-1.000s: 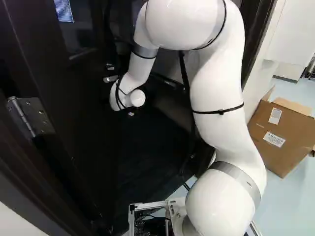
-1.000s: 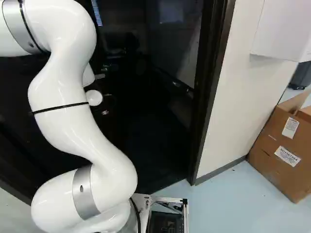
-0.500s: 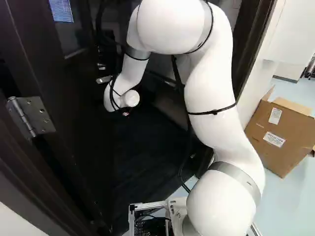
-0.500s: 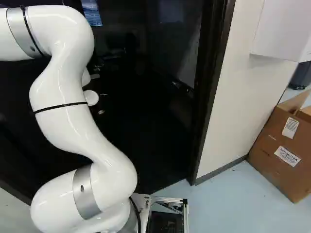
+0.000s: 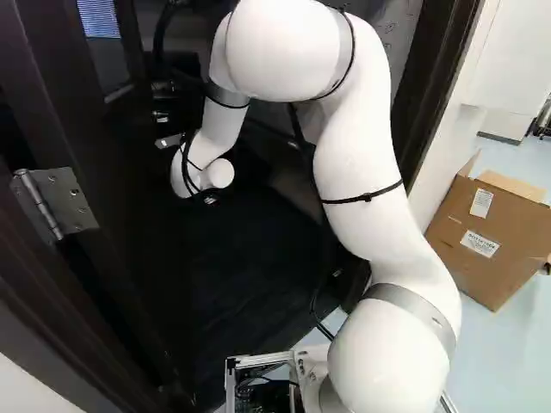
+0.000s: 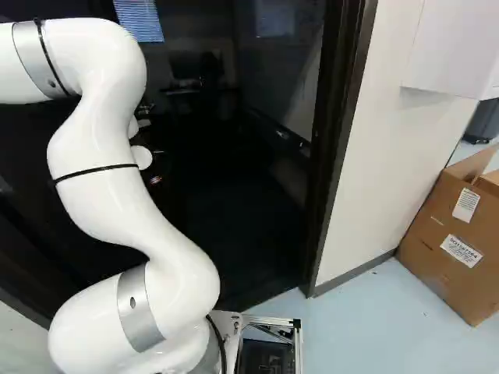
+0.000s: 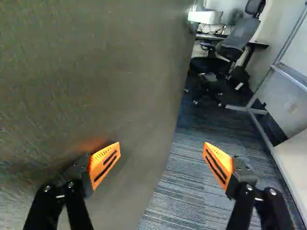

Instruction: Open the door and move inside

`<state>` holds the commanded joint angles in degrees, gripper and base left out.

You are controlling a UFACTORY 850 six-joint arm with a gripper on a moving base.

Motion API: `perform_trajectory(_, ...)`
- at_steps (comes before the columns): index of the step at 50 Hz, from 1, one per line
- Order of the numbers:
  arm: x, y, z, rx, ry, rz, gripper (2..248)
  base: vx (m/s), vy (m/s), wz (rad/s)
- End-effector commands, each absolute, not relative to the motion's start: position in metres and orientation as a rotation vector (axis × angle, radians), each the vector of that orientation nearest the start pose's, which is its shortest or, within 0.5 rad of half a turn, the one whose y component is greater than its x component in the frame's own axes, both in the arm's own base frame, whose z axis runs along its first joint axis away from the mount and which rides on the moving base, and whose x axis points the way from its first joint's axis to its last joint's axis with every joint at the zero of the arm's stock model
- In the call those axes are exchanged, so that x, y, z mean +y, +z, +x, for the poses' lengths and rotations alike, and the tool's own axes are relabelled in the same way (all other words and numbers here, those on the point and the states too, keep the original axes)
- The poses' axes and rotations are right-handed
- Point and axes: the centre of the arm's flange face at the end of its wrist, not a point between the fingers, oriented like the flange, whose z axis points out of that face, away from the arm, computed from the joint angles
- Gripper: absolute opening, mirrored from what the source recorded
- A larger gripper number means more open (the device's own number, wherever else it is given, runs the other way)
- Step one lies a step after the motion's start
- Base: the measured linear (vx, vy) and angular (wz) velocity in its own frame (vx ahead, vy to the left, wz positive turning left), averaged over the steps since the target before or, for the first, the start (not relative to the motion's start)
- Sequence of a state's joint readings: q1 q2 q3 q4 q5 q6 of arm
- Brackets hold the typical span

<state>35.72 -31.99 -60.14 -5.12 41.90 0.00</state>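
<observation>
- Black two-fingered gripper with orange pads [image 7: 162, 149]: fingers spread wide apart, one near the door's face; whether it touches is unclear.
- Dark, flat door [image 7: 96, 72], standing ajar, right beside that finger; its silver metal hinge [image 5: 53, 204] shows at the left of the left base view.
- Grey striped carpet [image 7: 175, 196] ahead of the gripper, beyond the door's edge.
- Dark grey office chair on casters [image 7: 238, 34], farther inside the room.
- Dark-topped desk [image 7: 261, 45] behind the chair.

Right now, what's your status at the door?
Gripper open, one finger by the door. Door partly open. Office chair farther inside, possibly in the way later.
</observation>
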Motion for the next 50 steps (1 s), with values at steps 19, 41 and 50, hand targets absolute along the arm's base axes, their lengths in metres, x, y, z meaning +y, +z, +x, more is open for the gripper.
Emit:
perform_trajectory(19, 0.388, 0.359, 0.494, -0.859, -1.523, -2.133, 247, 0.0, 0.0, 0.0)
perform_trajectory(41, 0.408, 0.359, 0.477, -0.92, -1.501, -2.092, 247, 0.0, 0.0, 0.0)
perform_trajectory(50, 0.414, 0.359, 0.468, -0.947, -1.49, -2.076, 247, 0.0, 0.0, 0.0)
